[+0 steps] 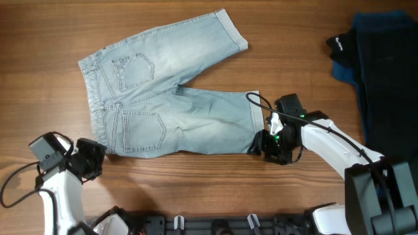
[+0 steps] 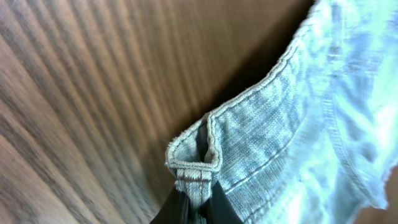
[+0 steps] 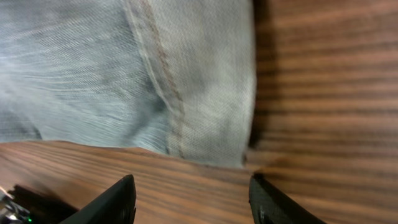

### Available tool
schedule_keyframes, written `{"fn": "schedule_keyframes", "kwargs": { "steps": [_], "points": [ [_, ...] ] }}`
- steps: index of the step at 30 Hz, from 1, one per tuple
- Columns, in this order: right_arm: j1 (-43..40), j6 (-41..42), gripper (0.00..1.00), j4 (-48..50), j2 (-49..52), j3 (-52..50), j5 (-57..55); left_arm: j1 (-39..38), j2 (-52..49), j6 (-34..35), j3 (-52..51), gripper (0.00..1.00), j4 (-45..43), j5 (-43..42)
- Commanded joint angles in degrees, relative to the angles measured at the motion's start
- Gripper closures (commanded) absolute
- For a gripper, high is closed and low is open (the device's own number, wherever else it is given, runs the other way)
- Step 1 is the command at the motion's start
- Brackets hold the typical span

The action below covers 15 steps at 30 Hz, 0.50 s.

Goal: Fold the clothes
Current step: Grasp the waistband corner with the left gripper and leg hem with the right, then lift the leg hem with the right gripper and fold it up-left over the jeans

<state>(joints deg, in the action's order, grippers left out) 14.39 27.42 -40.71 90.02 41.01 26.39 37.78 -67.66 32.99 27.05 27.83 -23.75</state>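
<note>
A pair of light blue denim shorts (image 1: 176, 98) lies spread flat on the wooden table (image 1: 294, 39), filling the centre and left of the overhead frame. The back pockets face up and the waistband (image 1: 98, 98) runs down the left side. One leg reaches toward the upper middle of the frame, and the other stretches right along the middle. The left gripper (image 1: 101, 156) sits in the lower left of the overhead frame, at the bottom corner of the waistband. In the left wrist view its dark fingers (image 2: 227, 208) are at the bottom edge, pressed together on that stitched corner, which is slightly raised off the wood above them. The right gripper (image 1: 258, 145) is right of centre in the overhead frame, just beside the lower corner of the lower leg's cuffed hem (image 1: 255, 114). In the right wrist view its two fingers (image 3: 118, 199) stand wide apart at the bottom of the frame, with only bare wood between them. The hem's corner (image 3: 211, 93) lies flat just above that gap and is not gripped. In the upper right corner of the overhead frame, well apart from the shorts, a dark blue cloth (image 1: 385, 72) lies with a black garment (image 1: 343, 44) bearing a small white logo at its left edge.
</note>
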Motion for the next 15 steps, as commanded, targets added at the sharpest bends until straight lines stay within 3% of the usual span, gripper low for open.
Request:
{"fn": "schedule_keyframes", "kwargs": {
  "steps": [1, 7, 15],
  "points": [
    [0.3, 7.7, 0.41, -3.2, 0.5, -0.3, 0.7, -0.2, 6.3, -2.8, -0.4, 0.96, 2.0, -2.4],
    [0.3, 17.8, 0.45, 3.7, 0.5, -0.3, -0.9, -0.2, 10.1, -4.2, -0.4, 0.96, 5.6, -2.4],
    [0.0, 24.2, 0.63, 6.6, 0.5, -0.3, -9.9, -0.2, 10.1, -4.3, -0.4, 0.96, 6.3, -2.4]
  ]
}}
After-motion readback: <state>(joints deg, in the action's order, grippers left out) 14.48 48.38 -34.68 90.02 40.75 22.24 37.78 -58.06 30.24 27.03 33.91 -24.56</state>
